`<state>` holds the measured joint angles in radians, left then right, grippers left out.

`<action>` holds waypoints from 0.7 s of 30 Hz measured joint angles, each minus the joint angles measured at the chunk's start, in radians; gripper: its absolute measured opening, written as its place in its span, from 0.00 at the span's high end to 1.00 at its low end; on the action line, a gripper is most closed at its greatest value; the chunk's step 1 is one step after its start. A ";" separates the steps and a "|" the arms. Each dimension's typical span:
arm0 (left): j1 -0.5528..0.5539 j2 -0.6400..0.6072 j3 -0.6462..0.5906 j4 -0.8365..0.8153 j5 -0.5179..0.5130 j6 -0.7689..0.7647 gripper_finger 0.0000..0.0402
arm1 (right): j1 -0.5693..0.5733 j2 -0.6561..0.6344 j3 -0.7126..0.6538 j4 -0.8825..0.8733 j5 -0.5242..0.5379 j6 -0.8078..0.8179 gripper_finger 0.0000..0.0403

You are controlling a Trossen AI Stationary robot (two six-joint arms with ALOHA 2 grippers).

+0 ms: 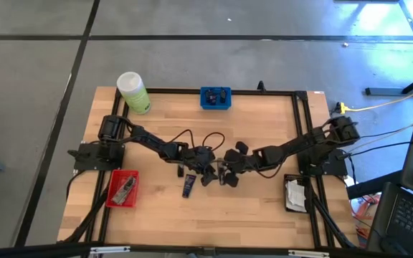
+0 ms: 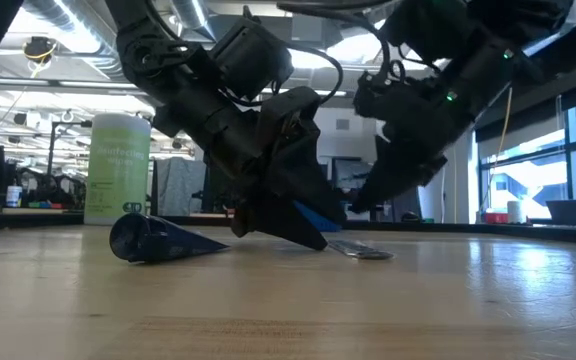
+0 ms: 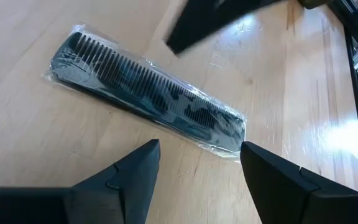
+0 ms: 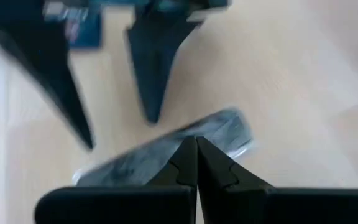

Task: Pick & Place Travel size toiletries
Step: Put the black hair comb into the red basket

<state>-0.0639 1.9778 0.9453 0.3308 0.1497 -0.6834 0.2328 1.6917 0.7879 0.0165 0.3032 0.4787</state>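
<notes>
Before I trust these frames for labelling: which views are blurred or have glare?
Right wrist view: blurred throughout, the wrapped comb smeared. Left wrist view: sharp, with glare on the comb's clear wrapper. Low view: arms dark against bright ceiling lights. High view: sunlit floor patch, otherwise even.

A light-green bottle (image 1: 133,92) with a white cap stands upright at the bench's (image 1: 257,204) far left corner. A blue tray (image 1: 215,98) sits mid far edge, a red tray (image 1: 122,188) near the left edge (contents unclear), a black tray (image 1: 295,194) near the right.
</notes>
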 joint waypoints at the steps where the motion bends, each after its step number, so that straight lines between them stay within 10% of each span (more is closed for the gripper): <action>1: 0.000 0.000 0.000 0.001 0.000 0.000 0.44 | -0.003 0.004 0.000 -0.003 -0.023 -0.007 1.00; 21: -0.001 0.002 -0.002 0.009 0.033 -0.003 0.44 | -0.113 0.109 0.003 0.126 -0.128 -0.082 1.00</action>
<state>-0.0647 1.9793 0.9433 0.3401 0.1827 -0.6861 0.1197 1.8004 0.7910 0.1428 0.1755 0.3964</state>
